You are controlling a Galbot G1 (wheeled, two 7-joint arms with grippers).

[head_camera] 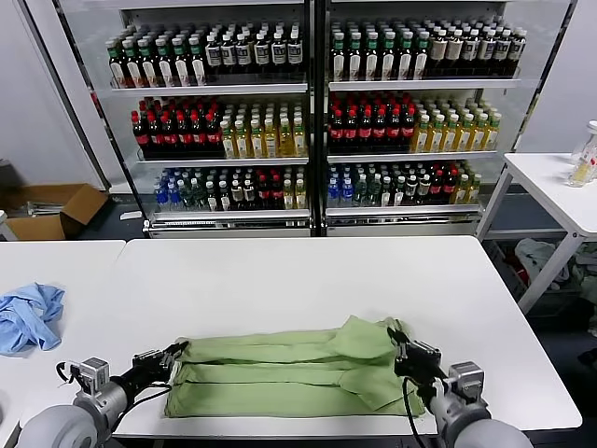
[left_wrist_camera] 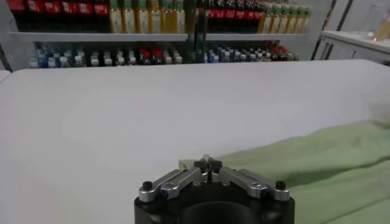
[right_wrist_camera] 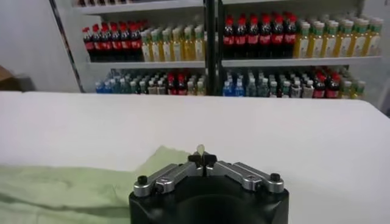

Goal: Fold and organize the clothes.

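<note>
Head view: both claws, left (head_camera: 174,353) and right (head_camera: 395,338), pinched on green polo shirt (head_camera: 280,373); blue garment (head_camera: 28,315) aside

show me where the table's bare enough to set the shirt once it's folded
Bare: the white table from the green shirt to its far edge, and right of the right gripper. Crowded: the near edge with the shirt and left gripper; blue garment on the left table.

Polo shirt (head_camera: 280,373): soft matt cloth, creased; table (head_camera: 280,280): smooth white.
</note>
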